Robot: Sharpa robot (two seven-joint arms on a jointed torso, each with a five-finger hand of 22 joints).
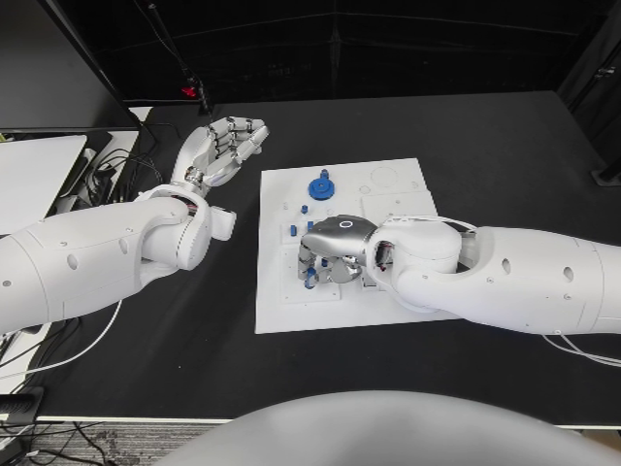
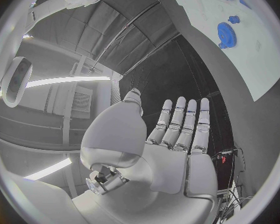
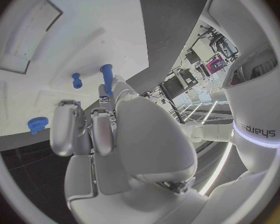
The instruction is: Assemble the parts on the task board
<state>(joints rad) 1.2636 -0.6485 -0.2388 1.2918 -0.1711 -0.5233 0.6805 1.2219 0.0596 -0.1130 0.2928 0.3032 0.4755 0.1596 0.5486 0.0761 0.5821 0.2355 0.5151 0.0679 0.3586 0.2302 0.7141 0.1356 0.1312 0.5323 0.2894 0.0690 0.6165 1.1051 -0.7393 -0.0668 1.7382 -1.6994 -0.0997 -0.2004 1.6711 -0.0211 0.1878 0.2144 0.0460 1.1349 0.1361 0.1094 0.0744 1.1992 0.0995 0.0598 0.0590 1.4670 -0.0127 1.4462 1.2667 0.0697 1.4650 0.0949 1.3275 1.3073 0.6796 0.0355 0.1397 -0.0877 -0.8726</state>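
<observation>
The white task board (image 1: pixel 395 194) lies mid-table. A blue gear (image 1: pixel 320 184) sits on its far left part, with small blue pegs (image 1: pixel 292 229) below it. My right hand (image 1: pixel 336 252) is low over the board's left half, fingers curled in. In the right wrist view its fingertips (image 3: pixel 115 92) pinch a long blue peg (image 3: pixel 106 74); a short blue peg (image 3: pixel 77 80) and the gear (image 3: pixel 36 125) stand nearby on the board (image 3: pixel 65 35). My left hand (image 1: pixel 224 146) hovers off the board's far left corner, flat with fingers straight (image 2: pixel 180 127) and nothing in it; the gear (image 2: pixel 226 34) lies to the right of it.
A white surface (image 1: pixel 24 175) and loose cables (image 1: pixel 108 175) lie at the table's left edge. Bare black tabletop (image 1: pixel 520 146) stretches right of the board and along its near side.
</observation>
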